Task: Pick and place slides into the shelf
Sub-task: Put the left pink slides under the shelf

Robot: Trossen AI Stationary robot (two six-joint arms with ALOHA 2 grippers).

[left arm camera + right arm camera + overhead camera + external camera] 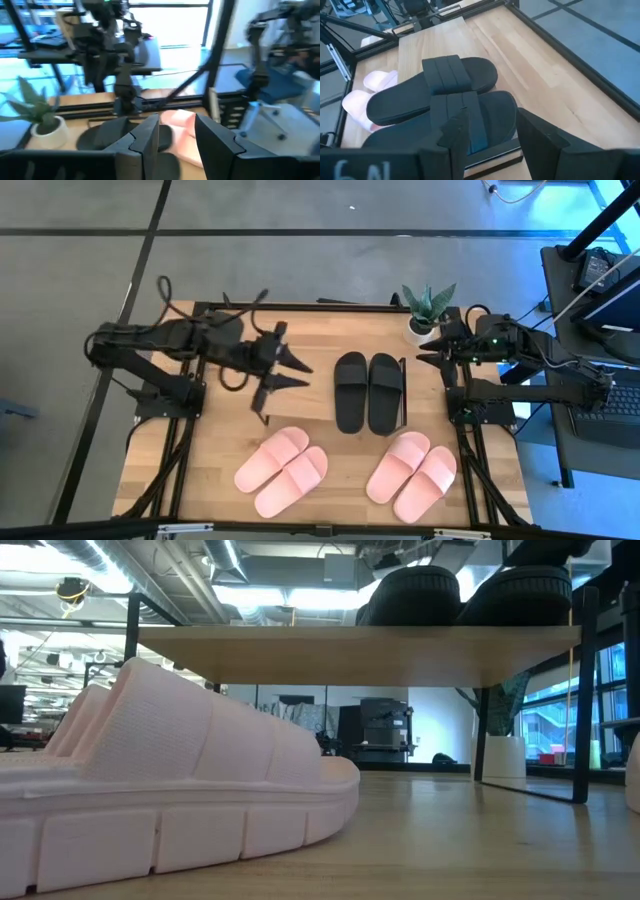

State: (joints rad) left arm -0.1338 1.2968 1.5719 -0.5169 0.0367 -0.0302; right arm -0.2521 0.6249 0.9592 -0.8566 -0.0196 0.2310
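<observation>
The black slides lie side by side on the shelf's light wood top board; the low view shows them resting sole-down on the board. One pink pair and another pink pair lie on the table in front of the shelf. A slide of one pink pair fills the lower left of the low view. My left gripper hovers open just left of the black slides. My right gripper waits open at the table's right edge, beside the plant, and looks down on the black slides.
A potted plant stands at the table's far right corner, close to my right gripper. The shelf's thin black legs stand on the table. Bare tabletop lies left of the shelf and between the two pink pairs.
</observation>
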